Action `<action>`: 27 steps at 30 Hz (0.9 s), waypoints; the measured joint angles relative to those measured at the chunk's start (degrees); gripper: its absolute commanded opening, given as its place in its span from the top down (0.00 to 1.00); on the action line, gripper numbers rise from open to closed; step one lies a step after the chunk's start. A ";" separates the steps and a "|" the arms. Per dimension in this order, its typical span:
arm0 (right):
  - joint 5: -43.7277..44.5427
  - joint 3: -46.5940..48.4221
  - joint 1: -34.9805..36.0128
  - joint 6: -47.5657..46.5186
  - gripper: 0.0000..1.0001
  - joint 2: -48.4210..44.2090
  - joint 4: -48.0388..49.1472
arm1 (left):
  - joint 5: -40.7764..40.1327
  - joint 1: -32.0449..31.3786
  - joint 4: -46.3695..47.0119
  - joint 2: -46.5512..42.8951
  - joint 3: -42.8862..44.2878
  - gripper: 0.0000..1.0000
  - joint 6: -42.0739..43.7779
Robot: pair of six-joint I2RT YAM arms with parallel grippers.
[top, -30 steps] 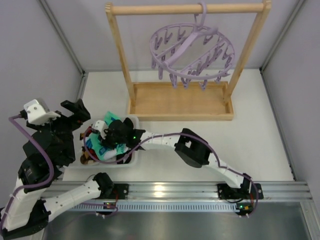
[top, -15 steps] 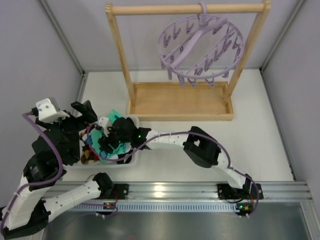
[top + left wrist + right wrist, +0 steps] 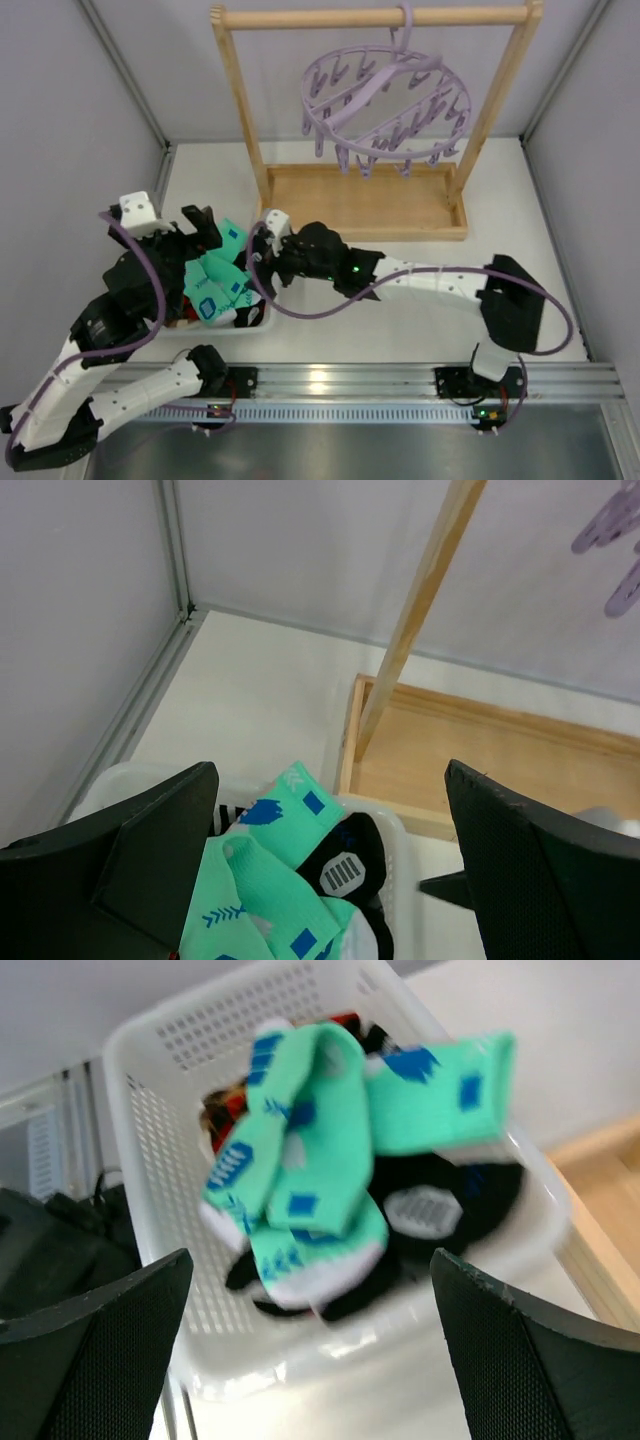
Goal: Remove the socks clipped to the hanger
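Observation:
The socks [image 3: 215,285] lie heaped in a white basket [image 3: 255,322]: mint-green ones [image 3: 320,1140] on top, a black one [image 3: 430,1200] beside them. In the left wrist view the mint sock [image 3: 265,880] and the black sock [image 3: 350,865] show too. The lavender hanger [image 3: 385,100] hangs from the wooden rack's top bar, with nothing on its pegs. My right gripper [image 3: 262,262] is open just right of the basket, empty [image 3: 310,1260]. My left gripper [image 3: 185,240] hovers open over the basket's far left part, also empty [image 3: 330,765].
The wooden rack [image 3: 360,200] stands behind the basket; its left post [image 3: 420,610] and base tray [image 3: 500,760] are close to the basket's far rim [image 3: 400,830]. Grey walls close in the table on the left, the back and the right.
My right gripper has opened and drawn back to the right out of the basket, leaving a mint sock on the heap. The left arm has shifted right over the basket. The hanger swings.

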 measured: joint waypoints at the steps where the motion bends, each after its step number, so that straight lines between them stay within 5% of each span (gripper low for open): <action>1: 1.84 -3.91 -0.46 0.90 0.01 -3.67 0.24 | 0.48 0.02 -0.11 1.31 -0.57 0.01 -0.11; 9: 19.10 -29.99 -12.52 8.02 0.01 -39.85 -6.19 | 13.49 5.66 1.36 13.88 -3.06 0.01 -1.90; 19: 33.99 -24.28 -31.45 8.13 0.01 -54.58 -34.71 | 43.25 35.69 5.66 19.80 -10.12 0.01 -6.91; 27: 39.69 -14.47 -33.79 6.27 0.01 -64.15 -50.10 | 44.19 37.68 -1.68 9.57 -9.03 0.01 -1.53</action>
